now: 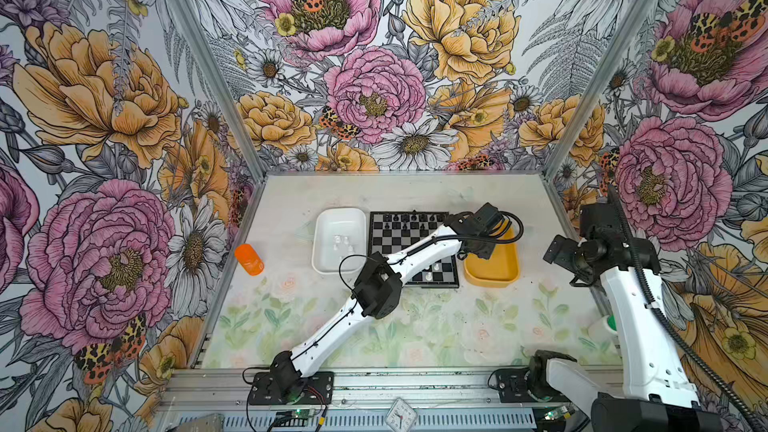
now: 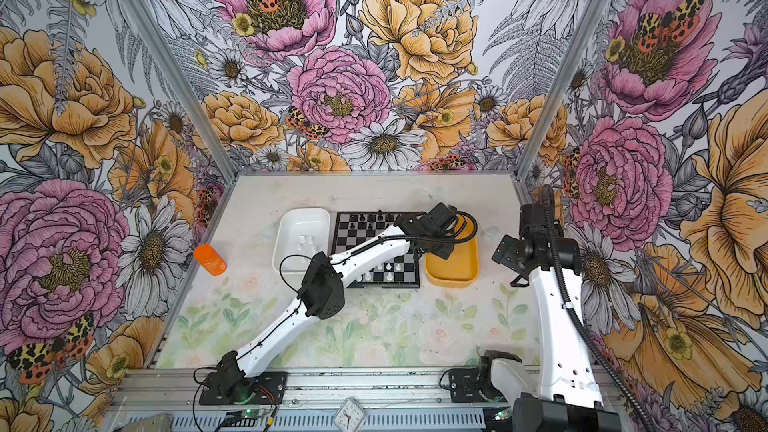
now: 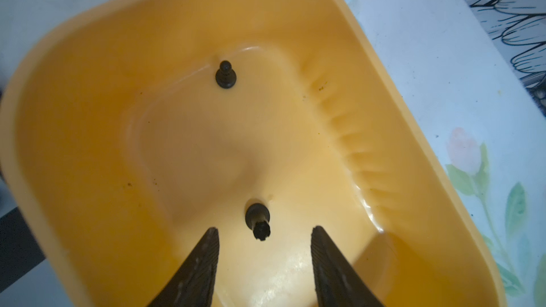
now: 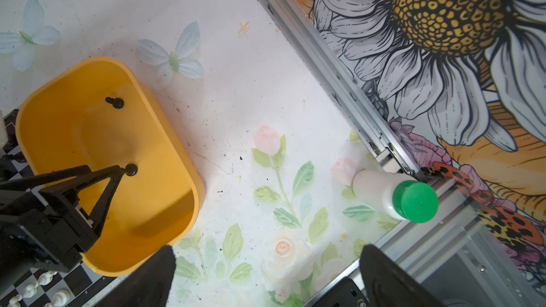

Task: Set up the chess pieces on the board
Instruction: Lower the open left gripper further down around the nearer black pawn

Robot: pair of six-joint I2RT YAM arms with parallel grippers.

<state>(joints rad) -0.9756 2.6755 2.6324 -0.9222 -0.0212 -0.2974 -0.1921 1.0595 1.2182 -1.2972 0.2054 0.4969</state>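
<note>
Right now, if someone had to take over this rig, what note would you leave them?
Left pincer: open, low inside the yellow tray, jaws either side of a black notched-top piece, not yet closed on it.
Right pincer: open and empty, hanging over the table at the right.
Done: black pieces stand on the far rows of the chessboard, and some white pieces on its near edge.
Left: that notched-top piece and a black pawn in the yellow tray, plus loose white pieces in the white tray.
</note>
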